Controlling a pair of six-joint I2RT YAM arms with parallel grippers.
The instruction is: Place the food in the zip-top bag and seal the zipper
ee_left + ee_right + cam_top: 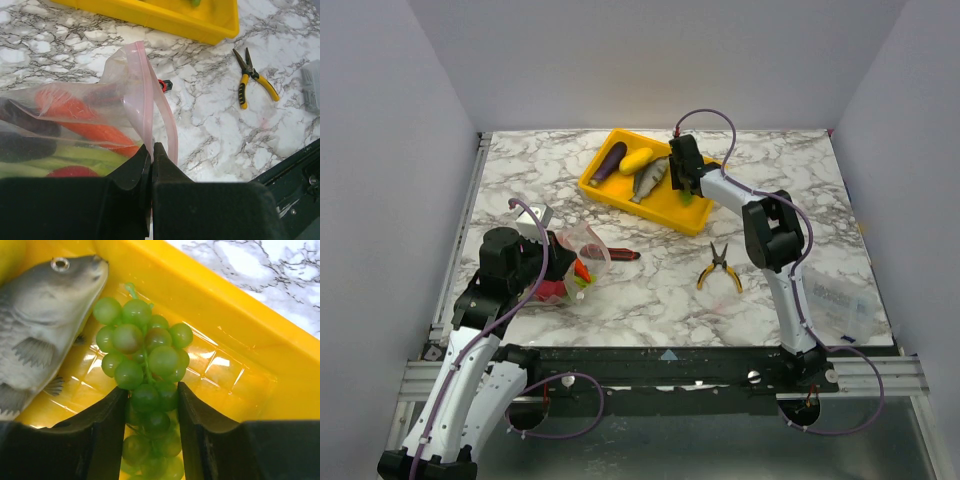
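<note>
Contact on both sides: right gripper (151, 388) partly closed, pads pressed against the lower end of the green grapes (145, 360), down inside the yellow tray (210, 300). Just beside the bunch, grey fish (35, 325) (head toward the tray wall). Across the table, left gripper (151, 152) pinched fully shut on the zip-top bag (120, 75) at its pink zipper (148, 95). Red, green and dark foods visible through the plastic. Also in the tray, eggplant (610, 160) and squash (636, 159); yellow-handled pliers (256, 80) well apart on the marble table (215, 125).
</note>
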